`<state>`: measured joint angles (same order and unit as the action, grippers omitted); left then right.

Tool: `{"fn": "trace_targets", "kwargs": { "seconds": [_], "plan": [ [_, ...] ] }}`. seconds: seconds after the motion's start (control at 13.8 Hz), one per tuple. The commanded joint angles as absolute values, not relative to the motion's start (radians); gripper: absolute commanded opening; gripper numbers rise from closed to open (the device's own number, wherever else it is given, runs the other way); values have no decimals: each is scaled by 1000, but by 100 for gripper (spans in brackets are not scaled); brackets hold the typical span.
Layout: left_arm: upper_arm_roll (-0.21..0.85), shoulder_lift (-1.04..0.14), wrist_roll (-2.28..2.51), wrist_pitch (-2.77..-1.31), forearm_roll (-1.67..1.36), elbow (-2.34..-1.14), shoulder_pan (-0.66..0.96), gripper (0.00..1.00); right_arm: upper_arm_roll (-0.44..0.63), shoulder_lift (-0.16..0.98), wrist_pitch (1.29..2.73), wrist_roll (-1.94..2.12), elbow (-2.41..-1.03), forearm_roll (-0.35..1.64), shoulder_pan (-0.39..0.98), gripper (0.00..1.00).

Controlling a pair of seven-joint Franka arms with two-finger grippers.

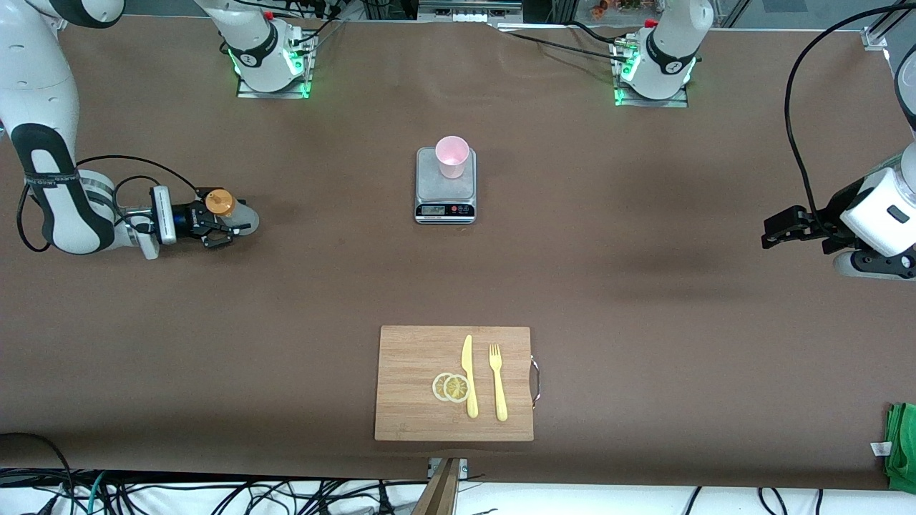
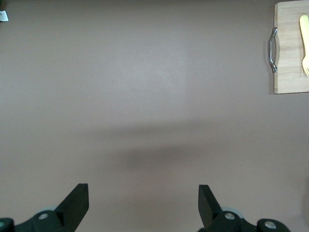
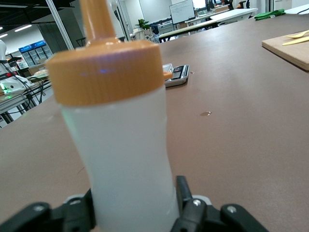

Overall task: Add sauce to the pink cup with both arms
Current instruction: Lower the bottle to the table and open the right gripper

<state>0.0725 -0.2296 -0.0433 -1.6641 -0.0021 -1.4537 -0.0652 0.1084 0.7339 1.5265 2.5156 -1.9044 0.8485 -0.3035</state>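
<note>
The sauce bottle (image 1: 223, 206), whitish with an orange nozzle cap, stands on the table toward the right arm's end. My right gripper (image 1: 227, 226) reaches in level with the table and is opening around the bottle's body. In the right wrist view the bottle (image 3: 123, 145) fills the middle, with an opening finger (image 3: 182, 193) on each side. The pink cup (image 1: 452, 156) stands upright on a grey kitchen scale (image 1: 445, 194) at mid-table. My left gripper (image 1: 776, 232) is open and empty over bare table at the left arm's end. Its fingers (image 2: 77, 203) stand wide apart.
A wooden cutting board (image 1: 411, 386) lies nearer the front camera than the scale. It carries a yellow knife (image 1: 469, 375), a yellow fork (image 1: 497, 383) and two lemon slices (image 1: 451, 387). A green cloth (image 1: 903, 447) lies at the table's front corner at the left arm's end.
</note>
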Motion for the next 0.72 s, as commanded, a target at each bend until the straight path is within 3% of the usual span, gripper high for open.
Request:
{"fn": "trace_targets", "kwargs": {
  "seconds": [0.0, 0.36, 0.65],
  "plan": [
    [74, -244, -63, -1643, 5, -1419, -66, 100, 110, 738, 1516, 2491, -1875, 853, -301, 100],
    [74, -244, -63, -1643, 5, -1419, -66, 100, 173, 724, 1505, 2480, -1819, 760, -290, 100],
    [74, -244, -63, -1643, 5, -1419, -66, 100, 218, 577, 1566, 2371, -1819, 548, -308, 100]
  ]
}}
